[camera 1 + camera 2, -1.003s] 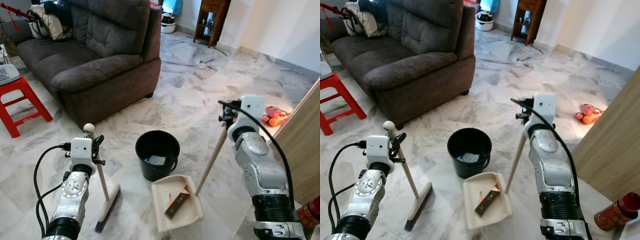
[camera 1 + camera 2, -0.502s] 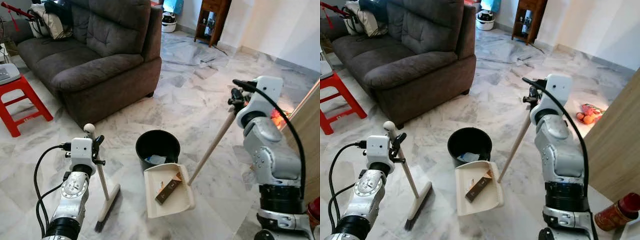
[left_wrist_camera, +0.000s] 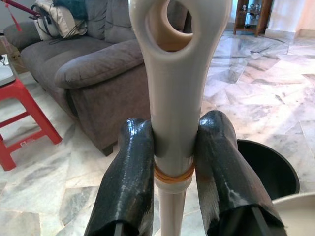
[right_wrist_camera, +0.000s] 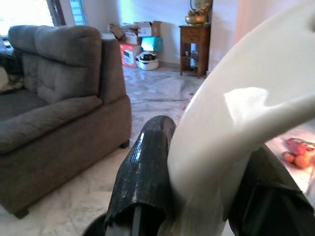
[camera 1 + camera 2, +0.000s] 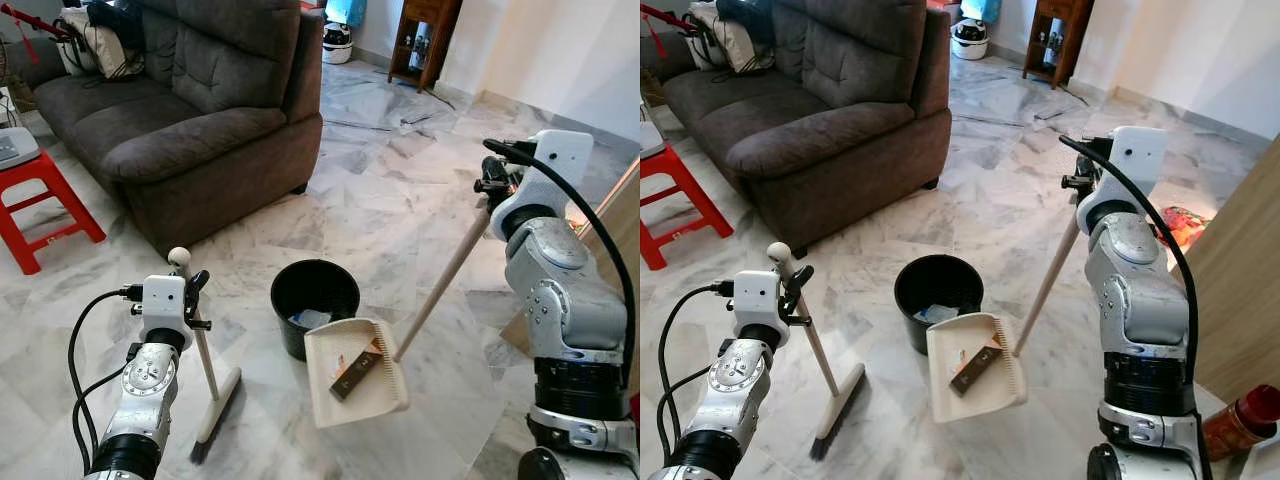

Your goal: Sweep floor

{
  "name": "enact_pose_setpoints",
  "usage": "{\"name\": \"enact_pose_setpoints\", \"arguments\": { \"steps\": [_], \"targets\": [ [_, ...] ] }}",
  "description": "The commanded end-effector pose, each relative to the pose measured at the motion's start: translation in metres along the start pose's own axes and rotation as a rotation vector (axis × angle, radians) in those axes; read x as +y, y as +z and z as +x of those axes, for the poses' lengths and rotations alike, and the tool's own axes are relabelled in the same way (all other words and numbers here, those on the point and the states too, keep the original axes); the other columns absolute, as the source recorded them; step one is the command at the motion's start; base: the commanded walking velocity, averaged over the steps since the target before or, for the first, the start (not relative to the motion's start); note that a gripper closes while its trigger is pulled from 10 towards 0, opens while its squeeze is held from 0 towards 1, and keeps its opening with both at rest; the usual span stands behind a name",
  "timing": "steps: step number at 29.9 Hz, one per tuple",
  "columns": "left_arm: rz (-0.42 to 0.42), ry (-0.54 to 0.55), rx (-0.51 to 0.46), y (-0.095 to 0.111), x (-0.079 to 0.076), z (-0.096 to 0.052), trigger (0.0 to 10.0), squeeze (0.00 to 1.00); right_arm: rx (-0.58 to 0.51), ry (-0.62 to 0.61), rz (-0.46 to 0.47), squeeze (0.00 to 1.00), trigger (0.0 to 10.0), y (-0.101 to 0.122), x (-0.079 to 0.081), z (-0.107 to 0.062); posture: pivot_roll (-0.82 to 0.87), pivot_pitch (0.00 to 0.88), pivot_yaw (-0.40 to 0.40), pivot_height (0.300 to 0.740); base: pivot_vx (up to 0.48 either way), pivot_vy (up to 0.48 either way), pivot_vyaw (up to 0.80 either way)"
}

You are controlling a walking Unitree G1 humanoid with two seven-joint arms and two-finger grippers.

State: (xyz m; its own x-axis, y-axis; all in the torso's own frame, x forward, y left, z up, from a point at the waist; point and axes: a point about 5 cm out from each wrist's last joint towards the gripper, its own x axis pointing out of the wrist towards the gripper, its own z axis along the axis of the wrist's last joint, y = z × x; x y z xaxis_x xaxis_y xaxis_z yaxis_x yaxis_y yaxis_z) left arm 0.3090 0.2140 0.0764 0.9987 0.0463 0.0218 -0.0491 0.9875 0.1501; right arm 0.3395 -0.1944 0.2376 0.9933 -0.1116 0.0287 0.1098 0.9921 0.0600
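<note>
**Debris gathered, dustpan at the bucket**

With a dark flat piece of debris [image 5: 355, 369] and some small scraps already lying in the cream dustpan [image 5: 362, 396], the sweeping looks largely done; what seems left is tipping the load into the black bucket [image 5: 315, 297], which holds a little pale litter. The dustpan sits just beside the bucket, its back edge touching or overlapping the rim, though I cannot tell whether it is raised off the marble floor [image 5: 380, 200].

Its long wooden handle [image 5: 445, 280] slants up to the right end effector [image 5: 490, 190], clamped on the handle's top, the right arm bent high at the robot's side.

Nearer the sofa [image 5: 190, 110], the broom [image 5: 215, 400] stands nearly upright, bristles on the floor. The left end effector [image 3: 172, 162] is closed on its handle just below the hanging loop.
</note>
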Motion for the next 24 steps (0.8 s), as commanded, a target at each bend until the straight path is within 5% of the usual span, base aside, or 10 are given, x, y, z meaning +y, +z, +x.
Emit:
{"name": "enact_pose_setpoints", "arguments": {
  "steps": [1,11,16,24],
  "targets": [
    [0.011,-0.019,-0.04,0.01,-0.004,0.006,10.0,0.0,-0.138,0.008,0.018,0.0,10.0,0.035,0.003,-0.003,0.0,0.0,-0.041,0.74,0.0,0.0,0.0],
    [0.012,-0.017,-0.039,0.01,-0.004,0.006,10.0,0.0,-0.254,-0.016,0.071,0.0,10.0,0.06,0.0,-0.003,0.0,0.0,-0.042,0.74,0.0,0.0,0.0],
    [0.013,-0.013,-0.039,0.01,-0.003,0.007,10.0,0.0,-0.303,0.039,0.152,0.0,10.0,0.059,0.017,-0.005,0.01,0.0,-0.042,0.74,0.0,0.0,0.0],
    [0.023,0.001,-0.051,0.011,-0.001,0.005,10.0,0.0,-0.274,0.166,0.267,0.0,10.0,0.025,0.06,-0.01,0.02,0.0,-0.048,0.74,0.0,0.0,0.0]
  ]
}}
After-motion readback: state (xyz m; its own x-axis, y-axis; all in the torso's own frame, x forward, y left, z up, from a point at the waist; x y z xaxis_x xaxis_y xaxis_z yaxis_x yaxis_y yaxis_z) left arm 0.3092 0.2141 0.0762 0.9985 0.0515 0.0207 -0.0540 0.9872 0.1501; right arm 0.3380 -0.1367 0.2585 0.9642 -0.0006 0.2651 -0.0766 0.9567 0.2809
